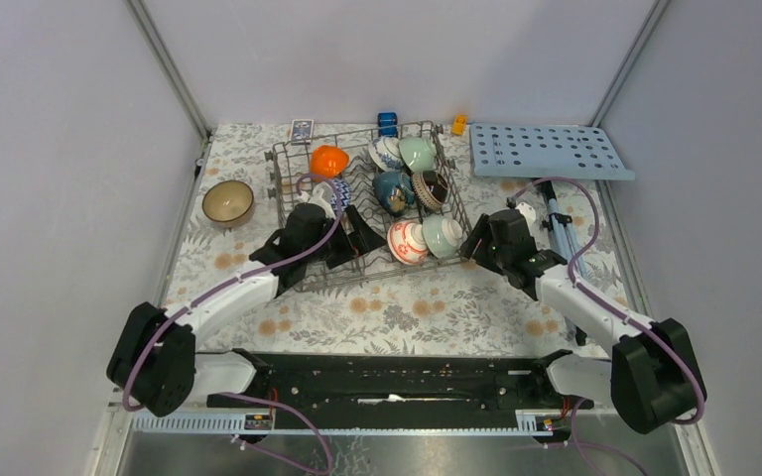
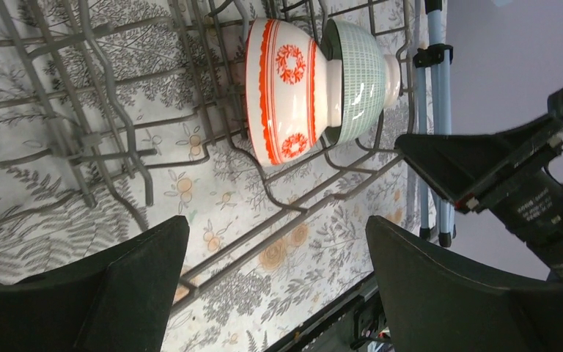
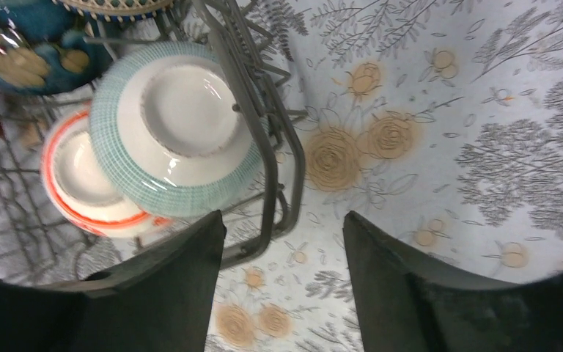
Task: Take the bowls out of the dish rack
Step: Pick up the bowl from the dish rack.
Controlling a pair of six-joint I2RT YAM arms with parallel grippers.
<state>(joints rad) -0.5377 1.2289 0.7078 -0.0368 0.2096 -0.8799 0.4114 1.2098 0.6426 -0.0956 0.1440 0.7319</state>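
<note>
glossy round ceramic bowls (image 1: 408,241) on edge in grey wire dish rack (image 1: 352,183).

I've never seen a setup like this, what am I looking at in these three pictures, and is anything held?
A robot's left arm and right arm, mounted side by side, each end in a two-finger gripper. The wide picture looks down from above; the other two come from wrist cameras, the dark shapes being fingers. On the flowered tablecloth stands a wire dish rack with small bowls propped inside, including a red-and-white bowl and a green-checked bowl. A brown bowl sits outside, left of it. The left gripper and right gripper are both open, holding nothing.
</note>
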